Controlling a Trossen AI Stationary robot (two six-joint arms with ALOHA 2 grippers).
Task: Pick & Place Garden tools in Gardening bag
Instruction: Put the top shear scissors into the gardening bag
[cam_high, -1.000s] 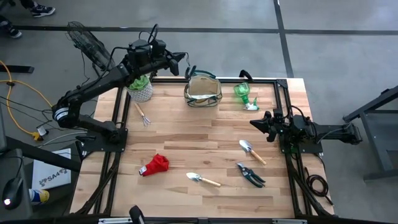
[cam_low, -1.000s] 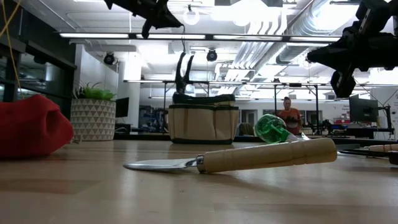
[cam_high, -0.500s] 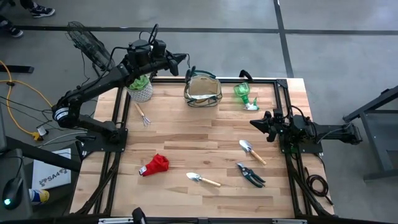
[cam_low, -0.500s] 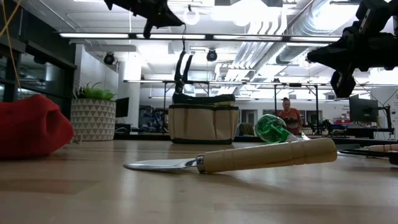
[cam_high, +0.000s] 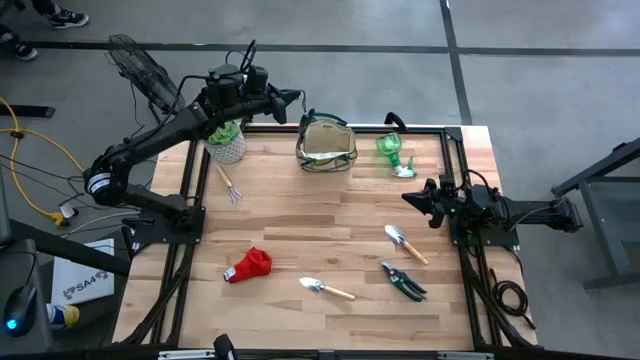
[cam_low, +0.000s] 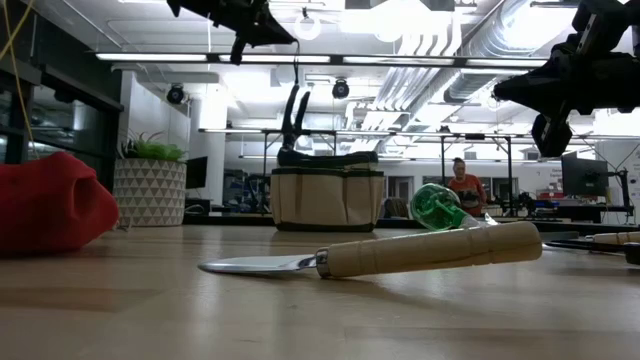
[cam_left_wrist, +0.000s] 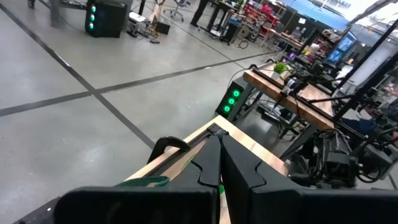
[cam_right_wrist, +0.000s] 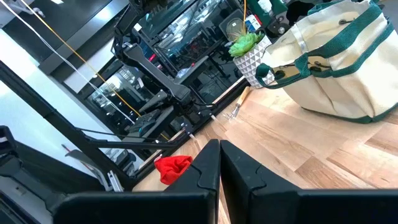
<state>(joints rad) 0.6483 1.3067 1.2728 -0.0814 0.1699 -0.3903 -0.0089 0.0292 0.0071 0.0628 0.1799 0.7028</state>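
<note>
a trowel (cam_high: 326, 288), red cloth (cam_high: 250, 264) and shears (cam_high: 403, 281) lie nearest on the surface (cam_high: 300, 215), a second trowel (cam_high: 404, 242) beyond. right tool (cam_high: 408, 197) hovers, fingers together. farthest, the bag (cam_high: 326, 144); left tool (cam_high: 297, 96) beside it, fingers together.

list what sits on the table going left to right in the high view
small rake → red cloth → front trowel → gardening bag → green plastic piece → pruning shears
</note>
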